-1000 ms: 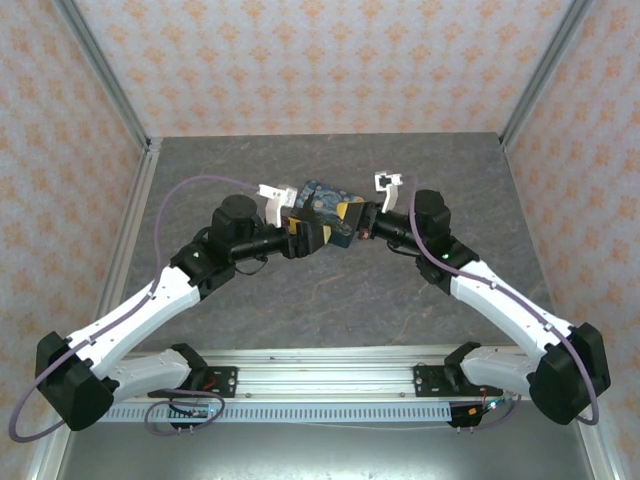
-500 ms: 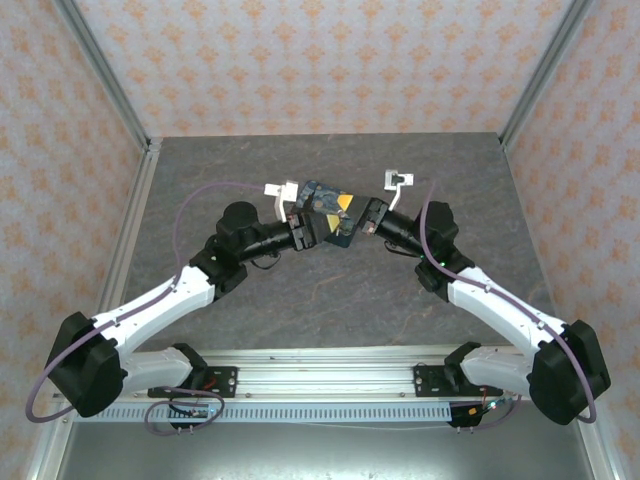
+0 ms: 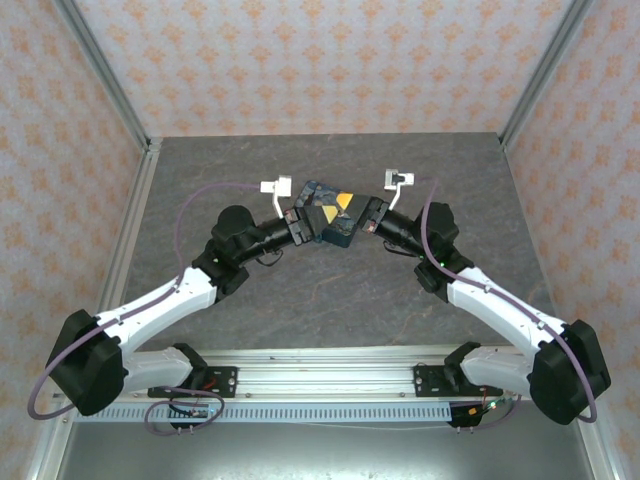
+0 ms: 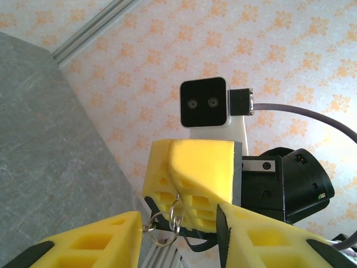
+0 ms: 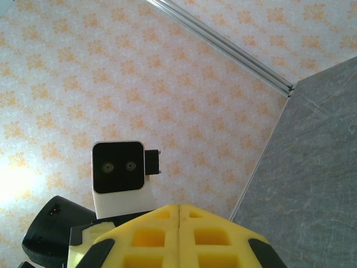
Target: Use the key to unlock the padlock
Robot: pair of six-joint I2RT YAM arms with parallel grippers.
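- Two arms lean in over the far middle of the table (image 3: 330, 300), the left arm (image 3: 170, 290) from one side and the right arm (image 3: 490, 295) from the other, their tips almost nose to nose.
- Seen from above, the box (image 3: 322, 192) sits between those tips, blue swirls. I cannot tell from there whether either arm touches it, and the padlock is too small to pick out.
- The left end effector (image 4: 178, 220) stands part open. Its two yellow fingers (image 4: 95, 243) are apart, and I can see nothing clamped between them.
- The right end effector (image 5: 178, 223) is closed tight, its yellow fingers (image 5: 145, 237) pressed flat together along one seam.
- From the left wrist, those closed fingers hang tilted just beyond the left tips, under the right camera (image 4: 204, 103).
- Two thin wire rings (image 4: 176, 207) dangle from the bottom of that seam. The upper one seems pinched there, and the lower one is linked to it.
- The key (image 4: 149, 227), a tiny tan-brown sliver, is at the lower ring. It touches the tip of the finger at the left of that view.
- From the right wrist, the left camera (image 5: 118, 167) looks straight back, with patterned wall (image 5: 83, 67) behind it and a strip of grey table at the right.
- A purple cable (image 3: 215, 186) loops over the left arm.
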